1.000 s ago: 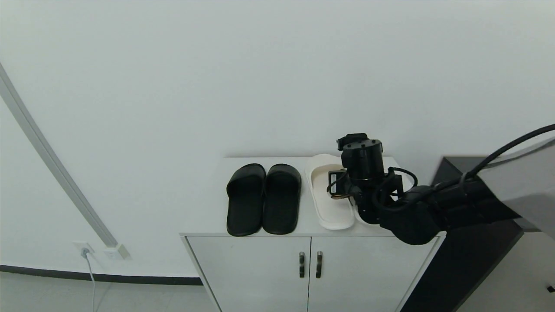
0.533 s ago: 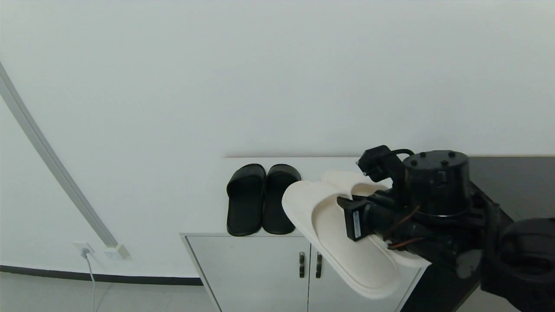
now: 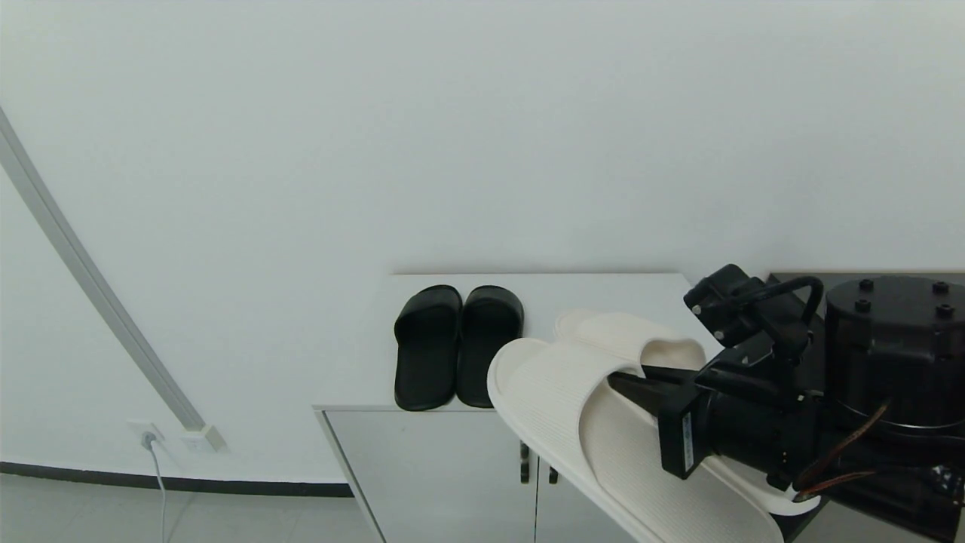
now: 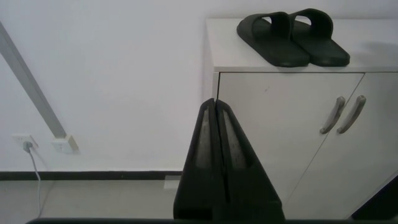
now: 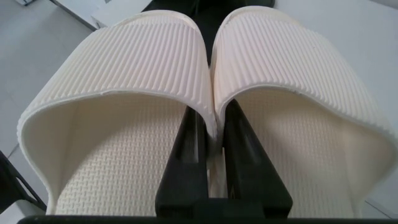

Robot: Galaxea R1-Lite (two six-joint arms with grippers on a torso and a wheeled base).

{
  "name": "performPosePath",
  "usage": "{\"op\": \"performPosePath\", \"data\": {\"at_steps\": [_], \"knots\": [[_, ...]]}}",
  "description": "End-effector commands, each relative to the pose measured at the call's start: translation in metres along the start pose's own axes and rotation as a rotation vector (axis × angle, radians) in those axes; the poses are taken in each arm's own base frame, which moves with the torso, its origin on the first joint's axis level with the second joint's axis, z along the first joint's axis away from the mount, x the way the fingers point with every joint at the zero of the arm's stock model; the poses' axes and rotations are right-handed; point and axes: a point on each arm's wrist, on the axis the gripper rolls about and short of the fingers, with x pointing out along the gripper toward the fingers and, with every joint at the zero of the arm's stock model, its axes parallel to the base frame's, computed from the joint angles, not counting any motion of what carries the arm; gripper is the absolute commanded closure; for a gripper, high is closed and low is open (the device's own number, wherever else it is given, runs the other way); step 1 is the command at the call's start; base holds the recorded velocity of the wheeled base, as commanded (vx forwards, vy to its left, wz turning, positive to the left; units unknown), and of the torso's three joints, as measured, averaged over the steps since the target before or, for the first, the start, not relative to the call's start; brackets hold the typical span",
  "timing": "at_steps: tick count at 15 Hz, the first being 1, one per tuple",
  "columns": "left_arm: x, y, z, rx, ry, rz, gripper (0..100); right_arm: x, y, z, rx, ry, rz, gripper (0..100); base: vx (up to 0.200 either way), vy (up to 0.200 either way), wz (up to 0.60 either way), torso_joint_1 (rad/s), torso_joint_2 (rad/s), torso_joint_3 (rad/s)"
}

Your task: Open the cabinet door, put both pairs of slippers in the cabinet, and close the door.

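A pair of white slippers hangs in the air in front of the cabinet's right half. My right gripper is shut on their two inner walls, pressed together. The right wrist view shows the ribbed straps of the white slippers on either side of my right gripper. A pair of black slippers lies side by side on the white cabinet's top. Both cabinet doors are closed. My left gripper is shut and empty, a little higher than the cabinet top, with the black slippers ahead and to its right.
Two vertical door handles meet at the cabinet's middle, and the held slippers partly hide them in the head view. A wall socket with a cable and a slanted conduit are on the left wall. Bare floor lies left of the cabinet.
My right gripper has lifted the white slippers off the cabinet top and drawn them back toward me. The black slippers have not moved.
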Motion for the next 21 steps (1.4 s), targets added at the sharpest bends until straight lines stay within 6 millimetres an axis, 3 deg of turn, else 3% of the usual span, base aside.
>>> {"op": "performPosePath", "data": {"at_steps": [1,10,21], "knots": [[0.0,0.0,0.0,-0.001,0.001,0.001,100,-0.001,0.0,-0.002,-0.001,0.004,0.002,100,0.0,0.0,0.0,0.0,0.0,0.0],[0.0,0.0,0.0,-0.001,0.001,-0.001,100,0.003,0.0,-0.009,-0.012,0.035,0.007,100,-0.178,0.0,0.0,0.003,0.0,0.003],[0.0,0.0,0.0,-0.002,0.001,0.001,100,0.002,0.0,-0.014,-0.018,0.052,0.008,100,0.0,0.0,0.0,0.0,0.0,0.0]]}}
